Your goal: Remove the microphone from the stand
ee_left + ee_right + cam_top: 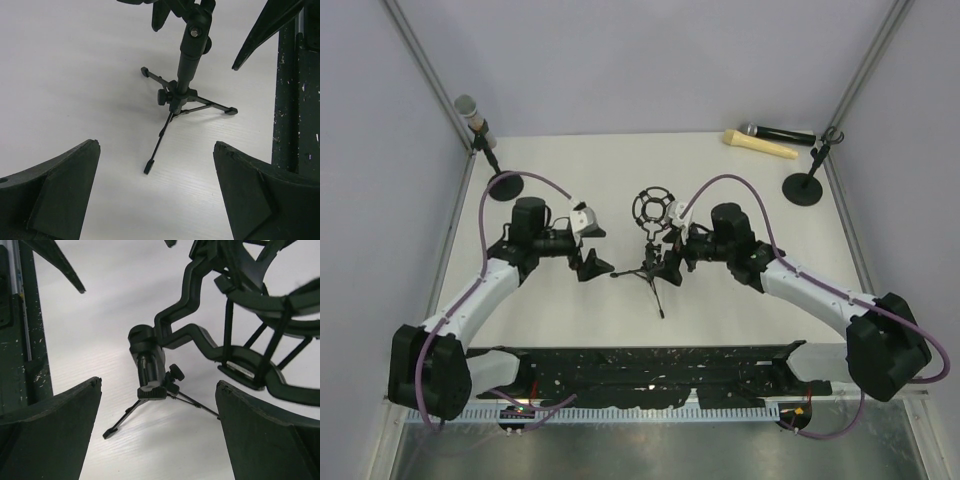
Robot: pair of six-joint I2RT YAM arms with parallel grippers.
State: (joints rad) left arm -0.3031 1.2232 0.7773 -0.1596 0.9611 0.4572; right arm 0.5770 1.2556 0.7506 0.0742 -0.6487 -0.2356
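A microphone (473,116) with a grey head sits tilted in the clip of a round-base stand (506,186) at the back left. A small black tripod stand (651,268) with a ring shock mount (651,208) stands at mid table; no microphone shows in the ring. My left gripper (592,262) is open and empty, just left of the tripod, which shows ahead in the left wrist view (182,95). My right gripper (672,262) is open and empty, just right of the tripod; its view shows the tripod post (150,375) and the mount (260,300).
A black microphone (777,133) lies at the back right beside a beige microphone-shaped object (760,145). A second round-base stand (804,188) with an empty clip stands at the right. A black rail (650,362) runs along the near edge. Frame posts rise at both back corners.
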